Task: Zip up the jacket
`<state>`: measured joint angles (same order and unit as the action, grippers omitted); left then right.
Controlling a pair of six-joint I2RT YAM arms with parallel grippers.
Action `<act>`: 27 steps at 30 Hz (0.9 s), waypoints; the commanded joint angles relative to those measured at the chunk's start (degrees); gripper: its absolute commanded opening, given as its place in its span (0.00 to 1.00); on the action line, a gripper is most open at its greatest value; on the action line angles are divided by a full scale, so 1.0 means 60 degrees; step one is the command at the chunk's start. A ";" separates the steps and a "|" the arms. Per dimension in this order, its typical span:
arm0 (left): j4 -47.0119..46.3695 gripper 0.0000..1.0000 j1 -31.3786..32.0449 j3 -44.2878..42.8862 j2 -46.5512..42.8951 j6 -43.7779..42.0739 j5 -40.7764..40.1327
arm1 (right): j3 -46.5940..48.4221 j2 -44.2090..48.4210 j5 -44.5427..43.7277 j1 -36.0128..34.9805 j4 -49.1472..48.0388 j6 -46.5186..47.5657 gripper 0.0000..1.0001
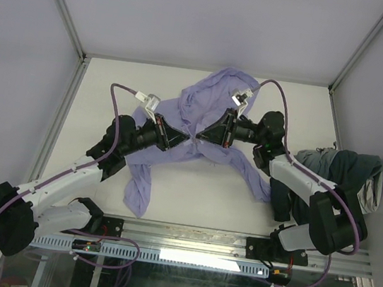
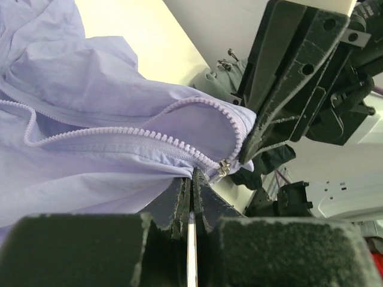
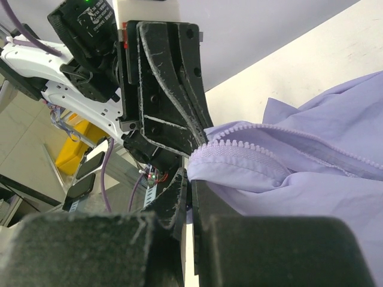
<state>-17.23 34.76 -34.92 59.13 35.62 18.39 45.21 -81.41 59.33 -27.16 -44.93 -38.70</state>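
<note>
The lavender jacket (image 1: 211,98) lies crumpled on the middle of the table, one sleeve trailing toward the front left. My left gripper (image 1: 186,138) and right gripper (image 1: 204,136) meet tip to tip over its middle. In the left wrist view my left gripper (image 2: 194,177) is shut on the jacket's (image 2: 90,89) edge just below the open zipper teeth (image 2: 119,133), beside the small metal slider (image 2: 224,168). In the right wrist view my right gripper (image 3: 191,186) is shut on the jacket's (image 3: 323,173) zipper edge, with the left gripper's fingers (image 3: 170,101) right above it.
A dark grey-green bunched garment (image 1: 348,173) lies at the table's right edge beside the right arm. White walls close the back and sides. Purple cables (image 1: 116,97) loop over both arms. The metal rail (image 1: 199,241) runs along the near edge.
</note>
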 commanded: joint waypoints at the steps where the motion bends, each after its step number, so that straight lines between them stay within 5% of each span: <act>1: 0.0094 0.00 -0.0133 -0.0535 0.0116 0.1102 -0.0488 | 0.0150 0.0221 0.0271 -0.0138 -0.0294 0.0011 0.00; 13: 0.1121 0.00 -0.0113 -0.1453 0.1040 0.0391 0.1858 | 0.0423 0.0084 -0.0885 -0.0173 0.0038 0.0199 0.00; 19: 0.1728 0.00 -0.0171 -0.1447 0.0871 0.0664 0.1152 | 0.0177 0.0120 -0.1509 -0.0120 0.0293 0.0350 0.00; 27: 0.2211 0.39 -0.0771 -0.1339 0.0628 0.2595 0.0107 | -0.0326 0.0415 -0.1718 -0.0143 0.0209 0.0209 0.00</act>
<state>-4.40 31.11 -41.65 64.99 44.47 21.58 44.47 -81.36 51.55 -27.83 -41.19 -37.82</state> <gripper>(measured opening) 0.335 0.016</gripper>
